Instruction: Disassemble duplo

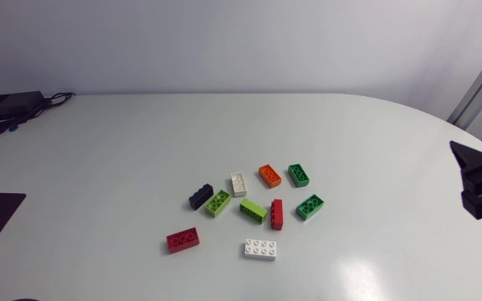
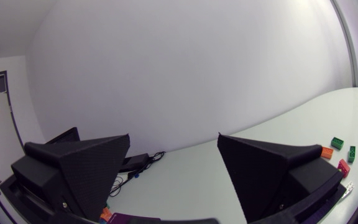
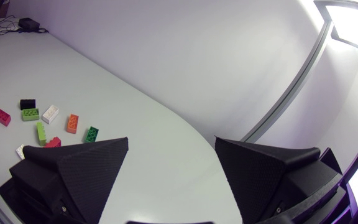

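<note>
Coloured bricks, ten, lay loose at mid bench, between the two arms. Left fingers stood wide, empty; right fingers wide, empty.

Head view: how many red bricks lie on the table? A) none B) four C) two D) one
C: a lone red brick lies at the cluster's left edge, and a second red brick lies further in.
</note>
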{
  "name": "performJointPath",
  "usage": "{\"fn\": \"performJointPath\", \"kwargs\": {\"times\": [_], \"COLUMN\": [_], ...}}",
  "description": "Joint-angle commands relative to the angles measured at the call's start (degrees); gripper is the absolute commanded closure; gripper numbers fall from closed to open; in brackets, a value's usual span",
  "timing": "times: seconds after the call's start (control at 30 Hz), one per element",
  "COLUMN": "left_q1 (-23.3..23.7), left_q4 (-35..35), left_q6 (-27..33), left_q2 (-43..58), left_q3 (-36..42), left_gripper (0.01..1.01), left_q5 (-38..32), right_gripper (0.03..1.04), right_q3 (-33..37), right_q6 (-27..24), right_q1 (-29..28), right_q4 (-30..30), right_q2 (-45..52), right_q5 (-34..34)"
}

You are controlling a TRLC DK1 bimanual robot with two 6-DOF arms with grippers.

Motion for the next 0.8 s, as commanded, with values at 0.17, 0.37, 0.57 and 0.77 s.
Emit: {"fn": "performJointPath", "kwargs": {"times": [0.17, 0.37, 0.57, 0.77], "left_q1": [3.5, 5.1, 7.7, 11.6], "left_q4": [2.4, 8.8, 21.9, 22.3], "left_q6": [-5.0, -4.6, -1.2, -2.5], "left_q2": [-8.3, -16.4, -17.2, -17.3], "left_q3": [-5.4, -13.8, -21.4, -25.7], "left_gripper": [0.048, 0.048, 0.048, 0.048], "left_q5": [-0.8, -0.7, -0.4, 9.3], "right_gripper": [0.06, 0.06, 0.06, 0.06], "right_q3": [-5.2, -11.2, -15.5, -19.0], "right_q6": [1.8, 3.4, 3.8, 6.6], "right_q1": [-1.4, -3.5, -4.3, -5.2], "right_q4": [3.7, 3.8, 5.9, 6.4], "right_q2": [-8.6, -14.5, -17.4, -18.9], "right_q5": [0.3, -0.4, -0.4, -1.7]}}
